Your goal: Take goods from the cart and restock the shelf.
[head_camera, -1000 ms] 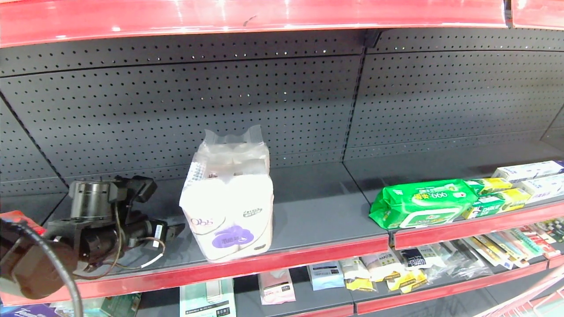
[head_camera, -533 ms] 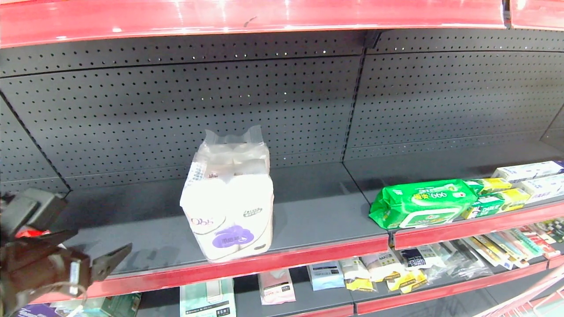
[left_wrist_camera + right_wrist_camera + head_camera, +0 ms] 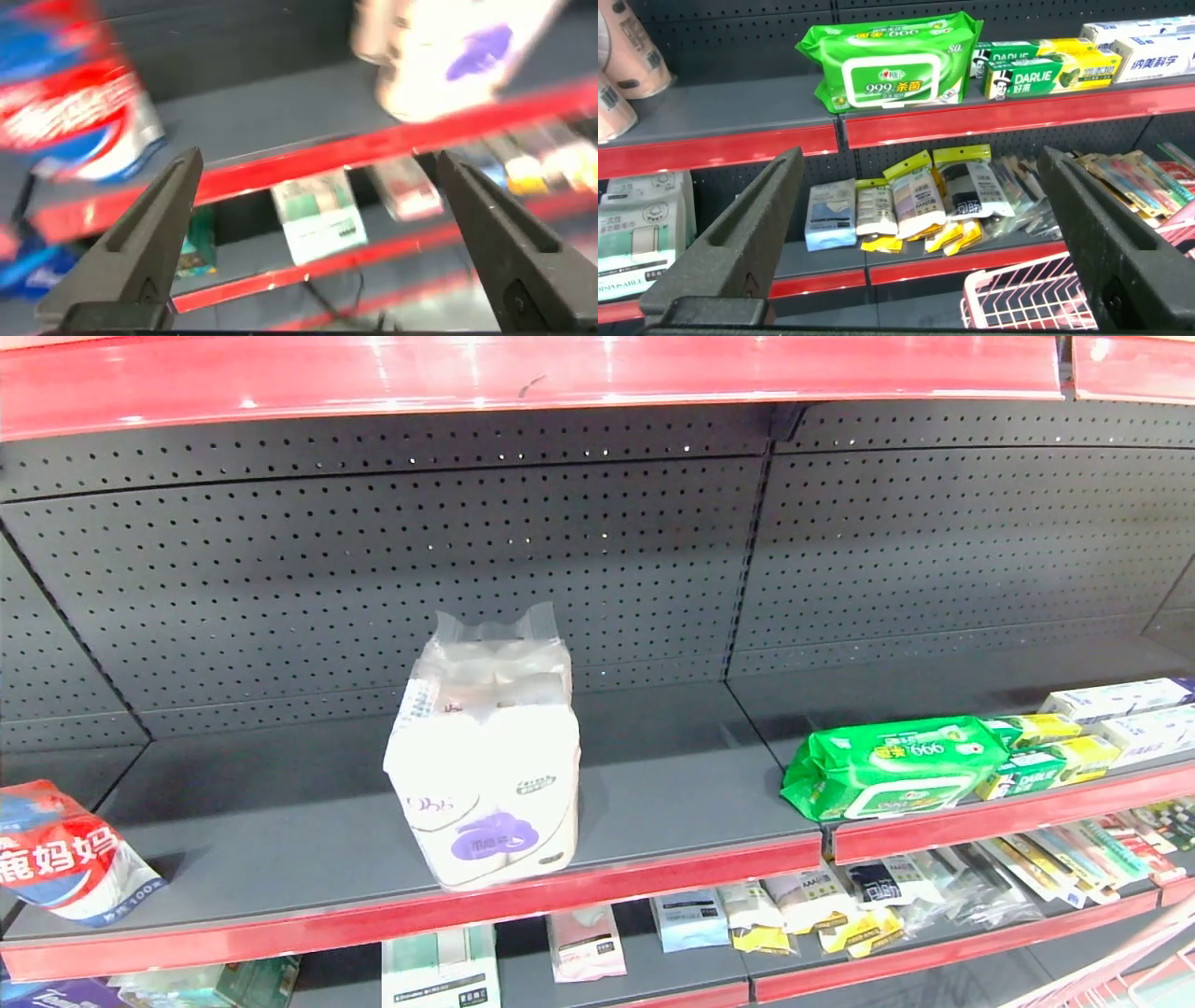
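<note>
A grey perforated back panel (image 3: 373, 569), split by an upright seam (image 3: 752, 551), stands behind. Light glints on the red strip (image 3: 560, 373) overhead.

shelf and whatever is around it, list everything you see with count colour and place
shelf: one, dark grey boards with red front strips, across the head view
roll pack: one, white with purple print, front middle of the shelf
bag: one, red, white and blue, left end of the same board
wipes: one pack, green, front edge of the right bay
green boxes: two, green and yellow, right of the wipes
white boxes: at least two, white, right of the green boxes
packets: many, mixed colours, on the board below
cart: one corner, pink wire, low on the right
left gripper: one, black, open, in front of the bag end
right gripper: one, black, open, in front of the right bay
</note>
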You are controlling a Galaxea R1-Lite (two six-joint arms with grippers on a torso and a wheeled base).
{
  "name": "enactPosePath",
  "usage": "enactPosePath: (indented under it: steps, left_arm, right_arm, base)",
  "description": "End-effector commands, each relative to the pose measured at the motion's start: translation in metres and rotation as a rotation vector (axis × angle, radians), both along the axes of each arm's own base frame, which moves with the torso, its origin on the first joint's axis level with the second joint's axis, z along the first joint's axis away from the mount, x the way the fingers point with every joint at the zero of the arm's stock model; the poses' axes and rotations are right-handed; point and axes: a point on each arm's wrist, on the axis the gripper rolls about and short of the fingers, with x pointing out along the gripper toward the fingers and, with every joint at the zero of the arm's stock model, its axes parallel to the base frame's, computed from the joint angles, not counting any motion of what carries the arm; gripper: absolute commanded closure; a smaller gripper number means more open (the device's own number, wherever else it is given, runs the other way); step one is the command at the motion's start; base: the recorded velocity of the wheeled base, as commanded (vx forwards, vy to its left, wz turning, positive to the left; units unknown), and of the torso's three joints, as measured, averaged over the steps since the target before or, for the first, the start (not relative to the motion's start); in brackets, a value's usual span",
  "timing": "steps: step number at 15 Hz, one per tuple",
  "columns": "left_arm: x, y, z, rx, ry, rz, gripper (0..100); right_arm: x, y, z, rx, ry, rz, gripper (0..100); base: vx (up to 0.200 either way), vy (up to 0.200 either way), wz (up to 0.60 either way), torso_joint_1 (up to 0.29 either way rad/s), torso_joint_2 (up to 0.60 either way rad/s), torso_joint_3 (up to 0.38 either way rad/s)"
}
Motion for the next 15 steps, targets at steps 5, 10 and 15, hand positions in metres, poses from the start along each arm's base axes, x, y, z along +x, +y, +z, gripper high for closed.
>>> enactPosePath:
  steps: [5, 10, 15]
  left_arm:
    - [-0.0067, 0.0043, -0.0159, -0.028, 0.001, 0.258, 0]
    - [-0.0107, -0.0006, -0.0189, -0.041, -0.04, -0.042, 0]
    - [-0.0105, 0.0014, -0.0189, -0.039, -0.045, 0.047, 0]
  right_arm:
    - [0.0, 0.0, 0.0, 0.0, -0.001, 0.0, 0]
    - [0.0, 0.0, 0.0, -0.001, -0.001, 0.0, 0]
    - [0.0001, 0.0, 0.0, -0.006, 0.001, 0.0, 0]
  base:
    - [0.0, 0.0, 0.0, 0.0, 0.0, 0.0]
    - [0.0, 0.0, 0.0, 0.0, 0.0, 0.0]
    - [0.0, 0.0, 0.0, 0.0, 0.0, 0.0]
